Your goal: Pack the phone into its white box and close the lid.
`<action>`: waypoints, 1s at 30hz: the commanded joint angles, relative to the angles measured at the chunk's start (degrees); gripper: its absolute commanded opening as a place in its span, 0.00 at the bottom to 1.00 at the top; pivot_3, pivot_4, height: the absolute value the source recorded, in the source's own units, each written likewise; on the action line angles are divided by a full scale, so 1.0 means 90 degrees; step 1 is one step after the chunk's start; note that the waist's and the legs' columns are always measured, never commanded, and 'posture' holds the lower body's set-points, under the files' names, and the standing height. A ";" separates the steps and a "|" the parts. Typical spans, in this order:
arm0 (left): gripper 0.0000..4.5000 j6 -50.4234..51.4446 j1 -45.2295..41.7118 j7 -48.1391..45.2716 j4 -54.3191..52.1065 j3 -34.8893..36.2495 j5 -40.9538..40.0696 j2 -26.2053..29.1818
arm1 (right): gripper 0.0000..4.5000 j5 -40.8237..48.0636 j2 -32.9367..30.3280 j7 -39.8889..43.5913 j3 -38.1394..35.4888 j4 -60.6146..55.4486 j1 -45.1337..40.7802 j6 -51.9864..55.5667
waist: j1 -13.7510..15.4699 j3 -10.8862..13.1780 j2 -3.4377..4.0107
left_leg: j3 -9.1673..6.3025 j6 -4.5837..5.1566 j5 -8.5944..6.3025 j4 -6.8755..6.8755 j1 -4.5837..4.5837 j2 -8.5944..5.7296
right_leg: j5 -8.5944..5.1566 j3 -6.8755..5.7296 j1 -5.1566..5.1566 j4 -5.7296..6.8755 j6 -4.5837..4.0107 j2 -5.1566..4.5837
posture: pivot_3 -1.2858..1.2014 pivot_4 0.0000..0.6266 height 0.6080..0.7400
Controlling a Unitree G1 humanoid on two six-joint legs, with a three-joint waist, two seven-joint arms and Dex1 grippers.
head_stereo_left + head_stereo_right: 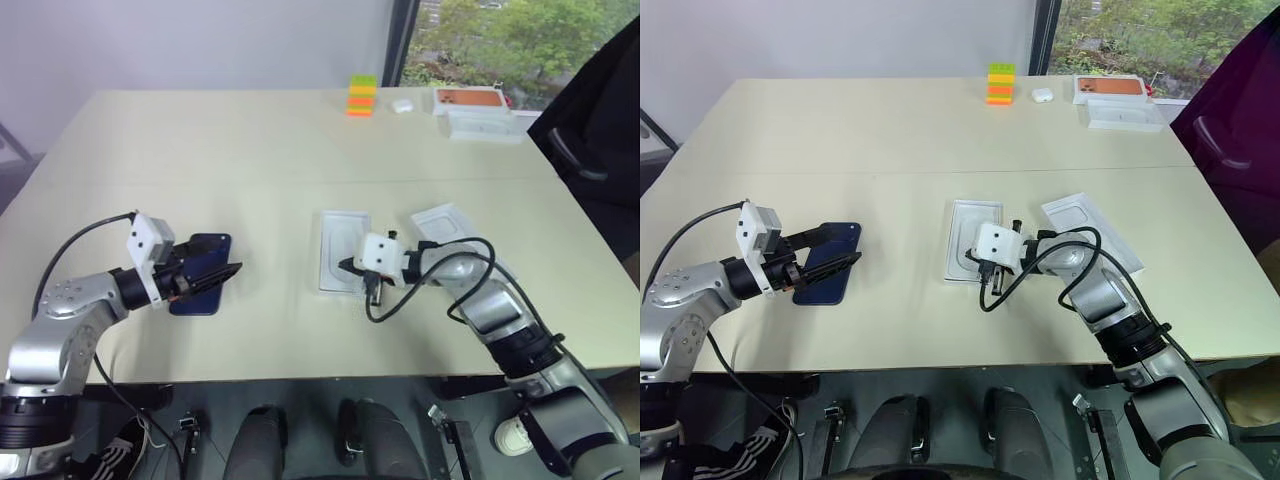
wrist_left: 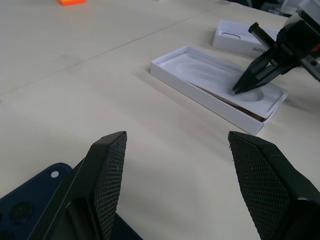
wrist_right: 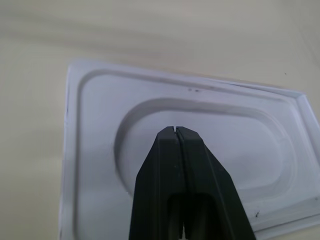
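Nearest, at about seven o'clock on the table [image 1: 260, 150], the left gripper [image 1: 222, 274] stands with its fingers wide over the phone [image 1: 205, 250], which lies flat on the table, not gripped. At about five o'clock the right gripper [image 3: 176, 131] has its fingers pressed shut, tips down in the rounded recess of the thin white insert [image 3: 100, 150] that lies in the white box [image 1: 343, 250]. Just to the box's three o'clock lies the lid [image 1: 450, 222]. The step in hand looks like pressing the insert flat, so the next move calls for keeping the fingers shut and pushing it down into the box before the phone goes in.
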 commanded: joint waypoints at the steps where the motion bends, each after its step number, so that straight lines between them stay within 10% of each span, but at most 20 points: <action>1: 0.76 -0.0015 -0.0084 0.0036 -0.0129 0.0085 -0.0016 0.0015 | 0.01 -0.0450 -0.0031 -0.0132 0.0186 0.0140 -0.0135 -0.0459 | -0.0002 0.0000 0.0000 | -0.0001 0.0000 0.0000 0.0000 0.0001 0.0000 | 0.0000 0.0000 0.0000 0.0000 0.0001 0.0000 | 0.52 0.24 1.00; 30: 0.76 0.1757 -0.0747 0.0344 0.1288 0.1023 -0.0926 0.0383 | 0.01 -0.0054 0.1079 -0.0632 -0.0498 0.0219 -0.0884 -0.0255 | -0.0124 0.0000 0.0000 | -0.0005 0.0000 0.0000 -0.0002 0.0003 0.0003 | 0.0001 0.0000 0.0001 0.0004 0.0001 0.0004 | 0.52 0.24 1.00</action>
